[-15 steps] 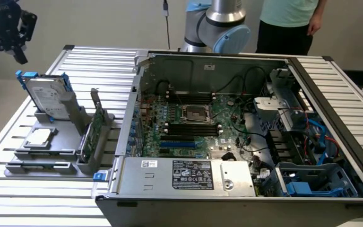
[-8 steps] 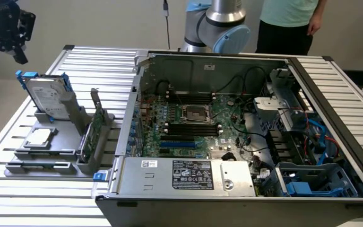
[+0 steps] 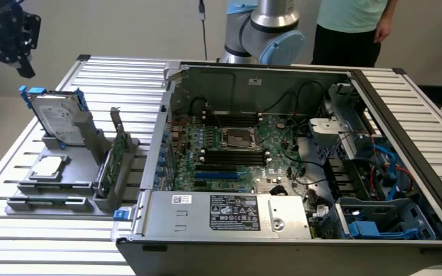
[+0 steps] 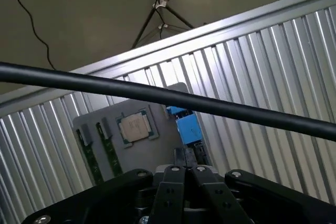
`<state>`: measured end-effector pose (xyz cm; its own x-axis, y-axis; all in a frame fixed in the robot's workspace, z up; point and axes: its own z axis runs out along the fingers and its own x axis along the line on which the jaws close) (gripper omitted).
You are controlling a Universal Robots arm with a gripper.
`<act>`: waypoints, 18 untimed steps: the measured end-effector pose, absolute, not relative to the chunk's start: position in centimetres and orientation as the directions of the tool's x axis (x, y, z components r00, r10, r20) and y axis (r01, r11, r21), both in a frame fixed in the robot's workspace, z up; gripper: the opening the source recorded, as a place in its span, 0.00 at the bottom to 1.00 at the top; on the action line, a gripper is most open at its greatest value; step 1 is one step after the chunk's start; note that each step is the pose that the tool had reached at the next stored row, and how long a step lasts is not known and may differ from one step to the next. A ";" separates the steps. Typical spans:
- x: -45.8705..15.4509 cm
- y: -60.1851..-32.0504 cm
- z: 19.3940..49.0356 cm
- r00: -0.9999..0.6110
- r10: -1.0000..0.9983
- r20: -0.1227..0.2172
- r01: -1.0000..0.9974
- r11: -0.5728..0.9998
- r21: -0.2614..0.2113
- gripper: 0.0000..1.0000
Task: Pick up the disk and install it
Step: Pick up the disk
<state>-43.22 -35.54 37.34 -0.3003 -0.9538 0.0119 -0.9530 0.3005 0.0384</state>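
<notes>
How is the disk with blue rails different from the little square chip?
The disk stands up, leaning; the chip lies flat. The disk is bigger and rectangular; the chip is small and square. The disk has blue rails; the chip has none. Both are silvery and sit in the grey holder.

Desk: ribbed with silver metal slats.
Wall: pale, plain — seen behind the desk.
Floor: dull grey-brown — crossed by a thin black cable.
</notes>
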 end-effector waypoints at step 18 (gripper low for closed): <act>-43.6 -35.3 35.9 -0.127 -0.992 -0.007 -0.991 0.127 0.036 0.11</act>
